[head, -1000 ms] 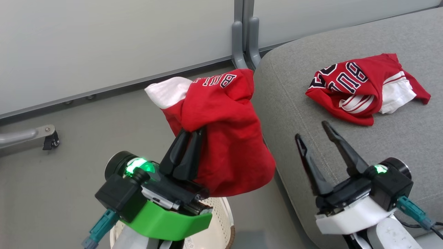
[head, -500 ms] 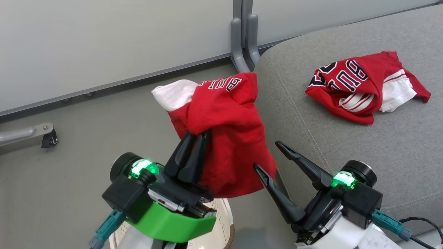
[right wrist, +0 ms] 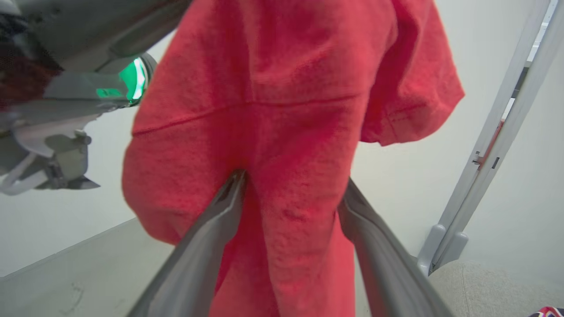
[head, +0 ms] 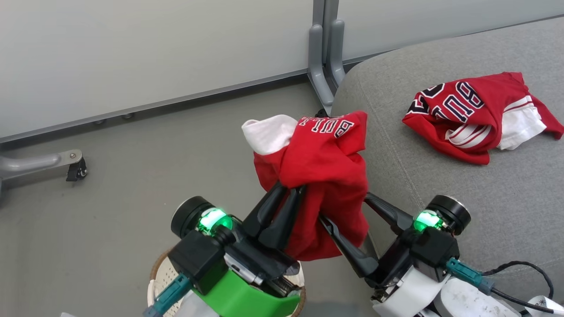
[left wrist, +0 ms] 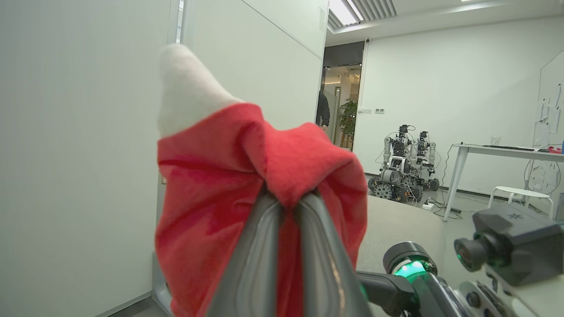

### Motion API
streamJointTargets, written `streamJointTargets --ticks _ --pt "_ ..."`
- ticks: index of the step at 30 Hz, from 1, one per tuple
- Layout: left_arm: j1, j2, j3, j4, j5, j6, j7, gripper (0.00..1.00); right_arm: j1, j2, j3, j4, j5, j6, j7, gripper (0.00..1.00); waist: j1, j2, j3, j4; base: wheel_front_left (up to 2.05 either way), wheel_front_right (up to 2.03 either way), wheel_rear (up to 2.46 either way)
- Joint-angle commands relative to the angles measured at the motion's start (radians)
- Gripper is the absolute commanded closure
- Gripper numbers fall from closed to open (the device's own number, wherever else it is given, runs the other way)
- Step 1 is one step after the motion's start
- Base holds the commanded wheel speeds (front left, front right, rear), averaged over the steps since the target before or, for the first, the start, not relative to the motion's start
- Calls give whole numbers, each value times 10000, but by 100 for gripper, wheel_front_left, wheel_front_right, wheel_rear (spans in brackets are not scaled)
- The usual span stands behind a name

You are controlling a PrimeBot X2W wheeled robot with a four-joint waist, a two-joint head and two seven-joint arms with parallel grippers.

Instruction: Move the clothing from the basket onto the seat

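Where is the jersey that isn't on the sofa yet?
The held jersey hangs mid head view from the shut left hand, between the basket and the sofa cushion's left edge; the open right hand straddles its lower folds.

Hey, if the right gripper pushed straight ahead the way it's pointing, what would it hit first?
The jersey hanging from the shut left gripper. The right gripper is open, with its fingers either side of a fold of the cloth and seemingly touching it.

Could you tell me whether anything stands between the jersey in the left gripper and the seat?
Only the right gripper: it is open, straddling the lower folds of the held jersey on the side toward the seat. The left gripper is shut on that jersey. Bare cushion lies before the second jersey.
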Motion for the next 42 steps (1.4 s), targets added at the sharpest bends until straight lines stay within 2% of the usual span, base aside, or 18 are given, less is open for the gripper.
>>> streamJointTargets --ticks 1,9,15,16,17,18,42 --pt "-157 77 -43 -9 17 -38 -2 100 -208 -61 190 67 -66 -7 -26 0 0 -1 -19 21 0 0 0" --pt "-213 131 -357 109 -89 -38 -2 100 -970 -416 1281 370 -160 -8 -28 0 0 -1 -69 50 0 0 0" --pt "-232 138 -529 196 -214 -38 -2 100 -1292 -349 1703 581 -195 -7 -26 0 0 -1 -109 91 0 0 0" --pt "-231 133 -549 207 -230 -38 -2 100 -1314 -343 1756 614 -200 -7 -26 21 0 -1 -118 106 0 0 0" --pt "-233 132 -565 221 -239 -38 -2 100 -1330 -337 1752 628 -193 -8 -26 85 0 -1 -124 117 0 0 0" --pt "-232 129 -573 231 -255 -38 -2 100 -1289 -294 1690 653 -133 -8 -28 100 0 -1 -133 127 0 0 0" --pt "-52 56 -496 335 -268 -38 -2 100 -869 -187 1160 488 -318 -8 -28 100 0 -1 -181 107 0 0 0"
